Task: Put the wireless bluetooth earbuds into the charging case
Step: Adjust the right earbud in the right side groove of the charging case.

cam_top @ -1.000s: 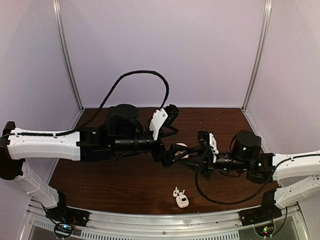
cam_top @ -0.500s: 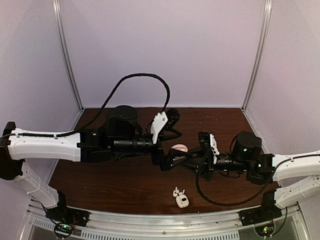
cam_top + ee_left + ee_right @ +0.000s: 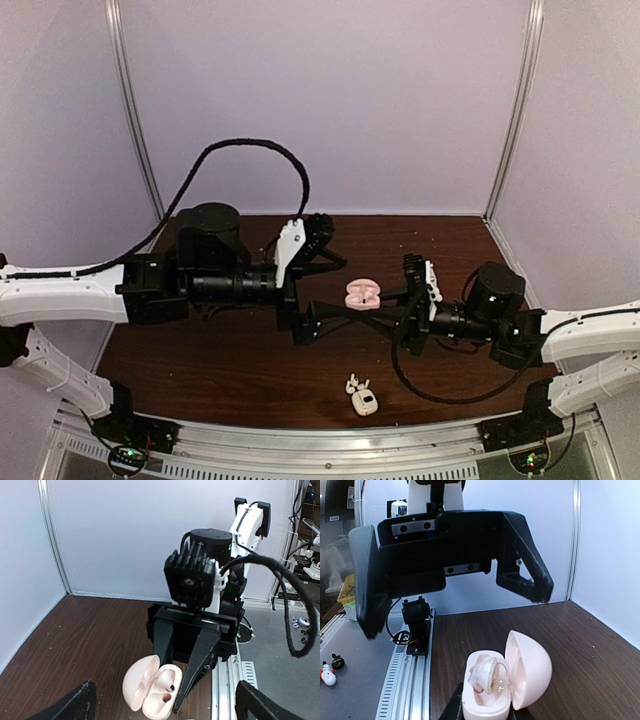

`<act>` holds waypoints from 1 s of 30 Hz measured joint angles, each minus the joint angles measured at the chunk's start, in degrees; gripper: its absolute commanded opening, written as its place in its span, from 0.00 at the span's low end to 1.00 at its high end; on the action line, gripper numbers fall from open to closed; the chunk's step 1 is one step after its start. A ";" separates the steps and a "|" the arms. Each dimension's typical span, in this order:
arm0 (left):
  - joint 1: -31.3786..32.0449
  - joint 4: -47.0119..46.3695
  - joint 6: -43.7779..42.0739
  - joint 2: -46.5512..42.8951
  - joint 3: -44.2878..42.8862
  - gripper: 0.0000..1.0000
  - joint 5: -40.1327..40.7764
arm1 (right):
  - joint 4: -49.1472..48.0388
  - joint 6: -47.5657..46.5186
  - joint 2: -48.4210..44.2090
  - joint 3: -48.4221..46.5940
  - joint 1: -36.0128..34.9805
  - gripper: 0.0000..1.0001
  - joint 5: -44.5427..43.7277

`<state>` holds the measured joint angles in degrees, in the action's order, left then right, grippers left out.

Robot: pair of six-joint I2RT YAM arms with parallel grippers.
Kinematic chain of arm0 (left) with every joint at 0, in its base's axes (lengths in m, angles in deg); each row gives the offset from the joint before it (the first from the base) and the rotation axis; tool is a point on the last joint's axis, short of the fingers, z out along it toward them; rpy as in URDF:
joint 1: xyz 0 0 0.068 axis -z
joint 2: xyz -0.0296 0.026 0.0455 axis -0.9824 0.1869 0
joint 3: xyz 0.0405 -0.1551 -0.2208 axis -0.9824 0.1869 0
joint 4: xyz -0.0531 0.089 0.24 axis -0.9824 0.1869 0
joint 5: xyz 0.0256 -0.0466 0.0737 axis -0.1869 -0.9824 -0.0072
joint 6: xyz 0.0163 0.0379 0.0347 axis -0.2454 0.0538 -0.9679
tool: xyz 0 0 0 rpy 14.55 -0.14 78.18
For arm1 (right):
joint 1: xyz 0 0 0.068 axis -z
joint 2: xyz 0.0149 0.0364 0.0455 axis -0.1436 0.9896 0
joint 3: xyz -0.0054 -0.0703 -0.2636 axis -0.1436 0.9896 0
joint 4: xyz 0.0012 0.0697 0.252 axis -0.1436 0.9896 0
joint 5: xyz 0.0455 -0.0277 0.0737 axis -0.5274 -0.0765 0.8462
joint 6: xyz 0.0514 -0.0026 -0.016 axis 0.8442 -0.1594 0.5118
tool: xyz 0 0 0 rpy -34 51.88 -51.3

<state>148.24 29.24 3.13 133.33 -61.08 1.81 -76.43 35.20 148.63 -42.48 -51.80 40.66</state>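
A: Where are the wireless bluetooth earbuds (image 3: 354, 383)?
B: On the table (image 3: 230, 365), close to its near edge and a little right of the middle. They are two tiny white pieces just beside the charging case (image 3: 366, 404), on its far side.
A: Touching it?
B: Too small to tell. I can't tell either whether its lid is up or down.
A: And the grippers?
B: Both are well apart from that group, facing each other over the middle of the table. The right gripper (image 3: 172, 682) pinches a pink clamshell case (image 3: 506, 680) between its two black fingers, one on each side of the lower shell.
A: Is that one open?
B: Yes, the lid is swung back on its hinge and stands beside the base. A pale bud (image 3: 487, 676) lies in one well of the base.
A: The left gripper (image 3: 452, 605)?
B: Its jaws are spread wide and hold nothing. It faces the pink clamshell case head-on, near it but not touching
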 measured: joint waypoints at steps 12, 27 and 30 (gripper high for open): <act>2.71 7.56 -13.51 -6.10 0.50 0.59 1.18 | 1.44 -2.03 -0.04 0.00 0.09 0.00 1.99; 7.50 11.74 -22.10 1.18 -2.91 0.57 5.22 | 4.35 -3.80 0.55 -0.90 0.09 0.00 4.57; 7.50 11.74 -22.47 1.18 -3.21 0.58 6.38 | 4.37 -3.80 0.63 -0.98 0.09 0.00 4.74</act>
<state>155.74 40.98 -19.34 134.51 -64.30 8.20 -72.05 31.39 149.27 -43.47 -51.71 45.41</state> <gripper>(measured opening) 0.570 0.201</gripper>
